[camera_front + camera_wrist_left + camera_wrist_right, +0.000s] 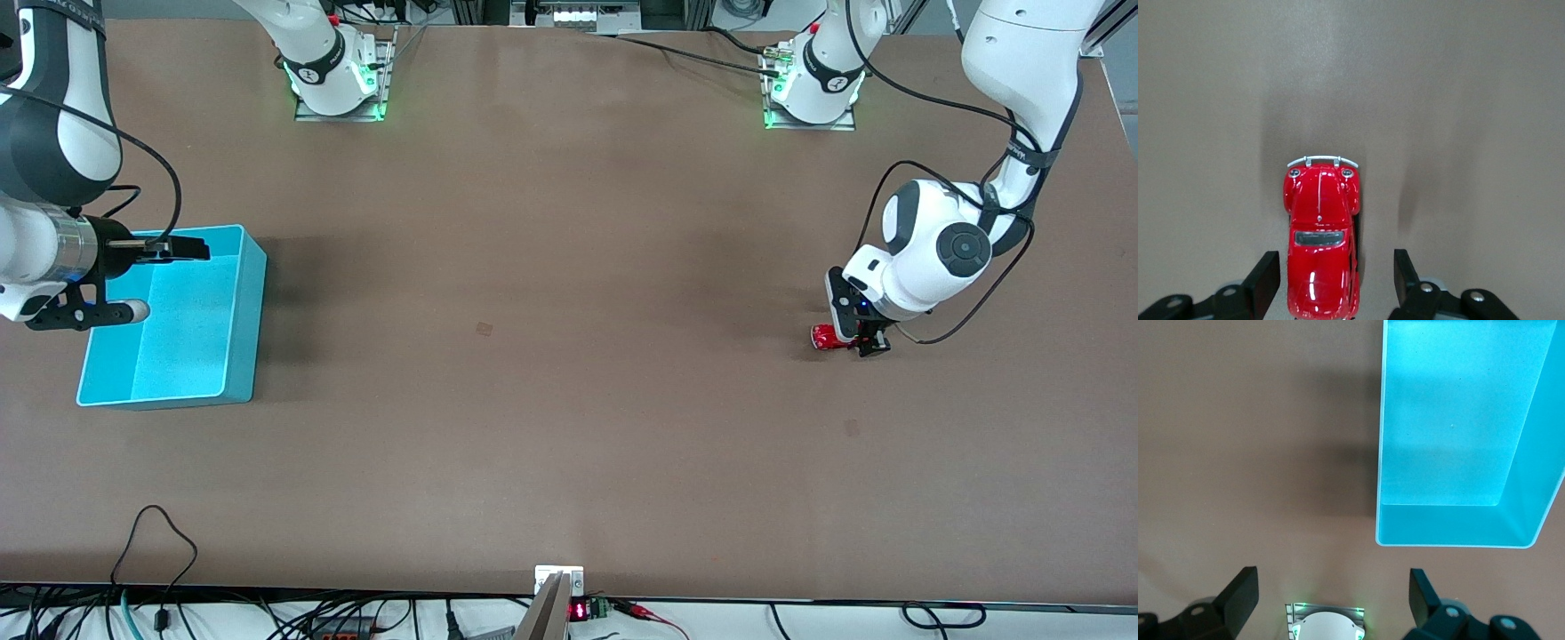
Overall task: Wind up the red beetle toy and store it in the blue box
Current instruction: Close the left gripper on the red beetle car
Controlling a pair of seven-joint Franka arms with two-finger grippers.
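The red beetle toy (825, 337) stands on the brown table toward the left arm's end; in the left wrist view it (1321, 220) shows its silver bumper and dark window. My left gripper (861, 345) is down at the table, open, its fingers on either side of the car's rear with a gap on each side (1336, 260). The blue box (240, 338) stands at the right arm's end of the table, empty inside (1445, 523). My right gripper (191, 249) hangs open and empty over the box's rim (1331, 580).
The two arm bases (338, 80) (813, 89) stand at the table's edge farthest from the front camera. The right arm's base also shows in the right wrist view (1325, 627). Cables hang at the table's near edge (160, 533).
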